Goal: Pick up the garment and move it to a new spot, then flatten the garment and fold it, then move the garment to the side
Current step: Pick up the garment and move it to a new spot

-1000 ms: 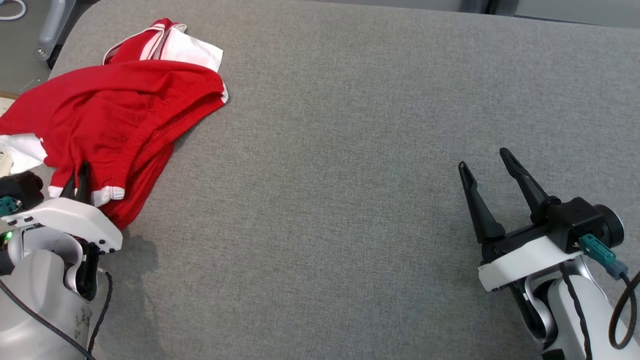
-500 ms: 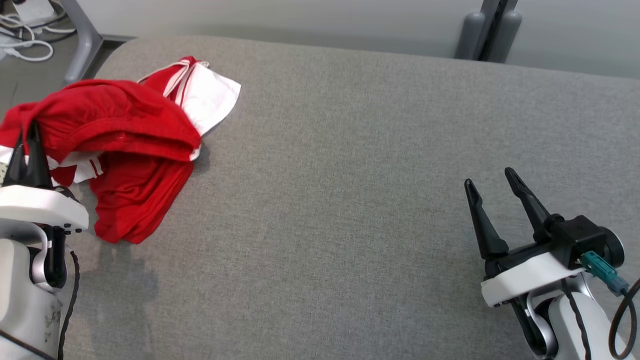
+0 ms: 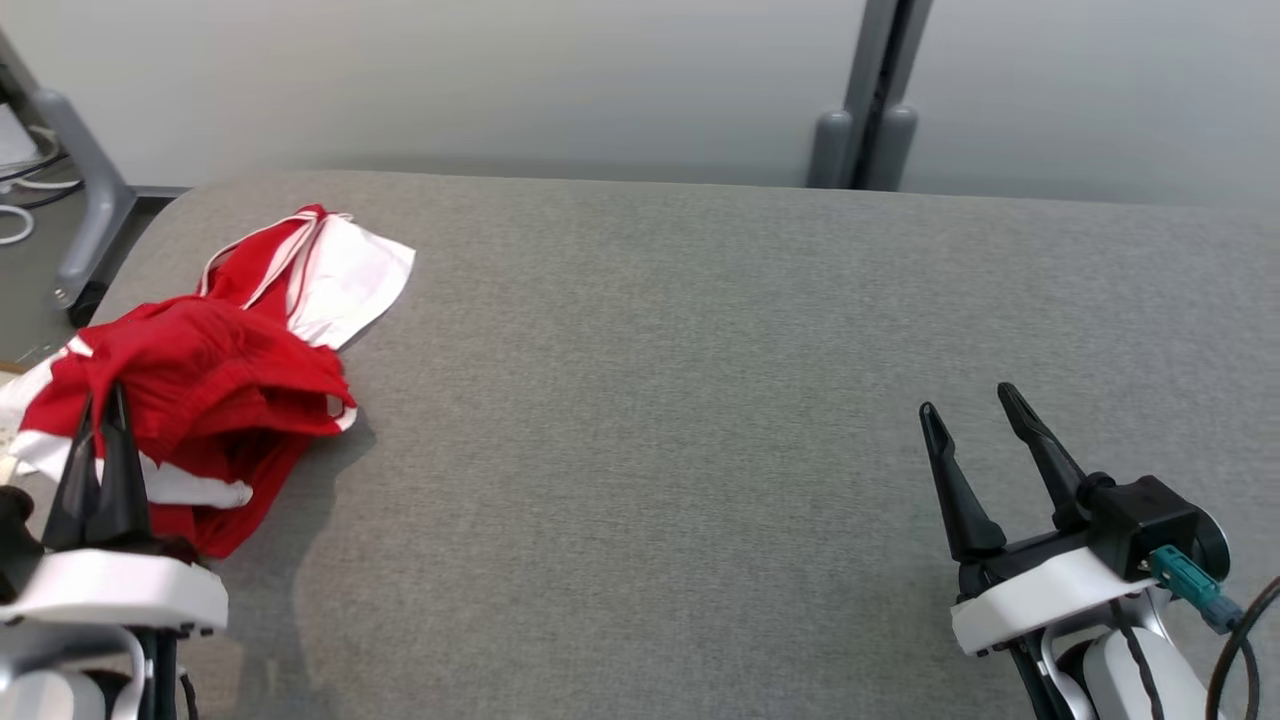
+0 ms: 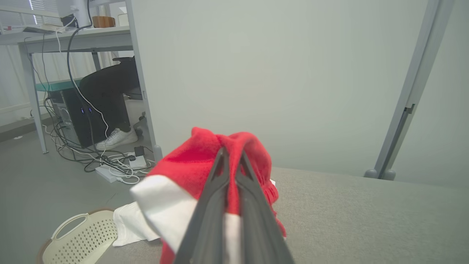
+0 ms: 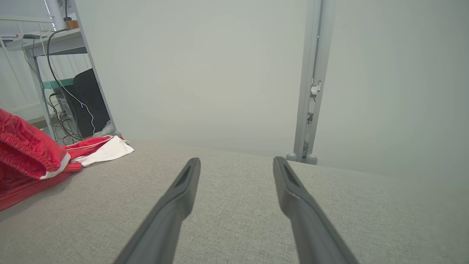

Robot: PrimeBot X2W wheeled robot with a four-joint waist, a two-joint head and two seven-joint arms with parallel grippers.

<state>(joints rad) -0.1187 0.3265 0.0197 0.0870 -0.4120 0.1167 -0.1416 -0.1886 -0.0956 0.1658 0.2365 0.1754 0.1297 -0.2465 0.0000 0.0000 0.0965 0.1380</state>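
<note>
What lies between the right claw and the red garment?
Nothing but bare grey fabric surface, as the head view shows; the right claw stands open, apart from the garment.

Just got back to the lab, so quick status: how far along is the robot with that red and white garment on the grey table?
Early stage. Done: the left gripper is shut on a fold of the garment. In hand: the pickup, with most of the cloth crumpled at the left end of the table. Left: moving it, flattening, folding, setting it aside. The right gripper waits open and empty.
</note>
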